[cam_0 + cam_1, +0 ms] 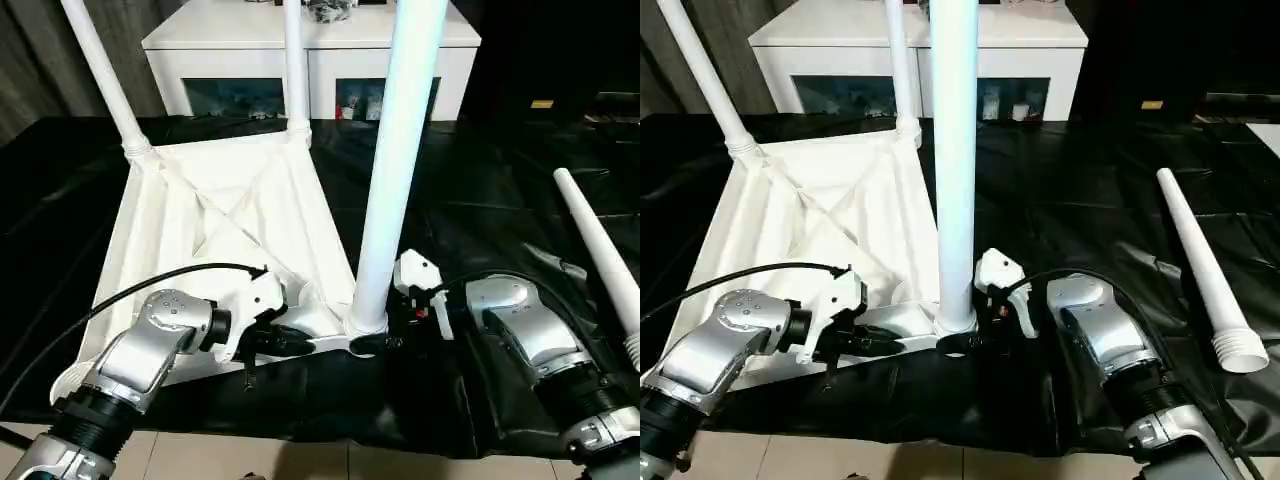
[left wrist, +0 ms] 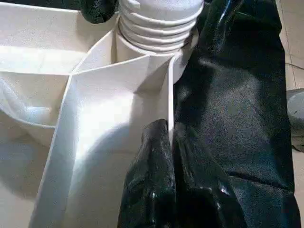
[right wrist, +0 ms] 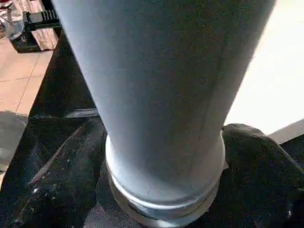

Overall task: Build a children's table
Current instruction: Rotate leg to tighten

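Standing upright in the near corner socket of the upturned tabletop (image 1: 215, 235), the leg (image 1: 398, 150) sits between the right gripper's (image 1: 962, 345) wide fingers at its base; the left gripper (image 1: 300, 343) pinches the rim beside it.

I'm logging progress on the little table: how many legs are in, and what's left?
Three legs stand in the upturned tabletop: two at the far corners and one at the near corner. The right gripper is clasped around that near leg's base, while the left gripper, shut, pinches the tabletop's rim beside it. The fourth leg lies loose on the black sheet, not yet fitted.
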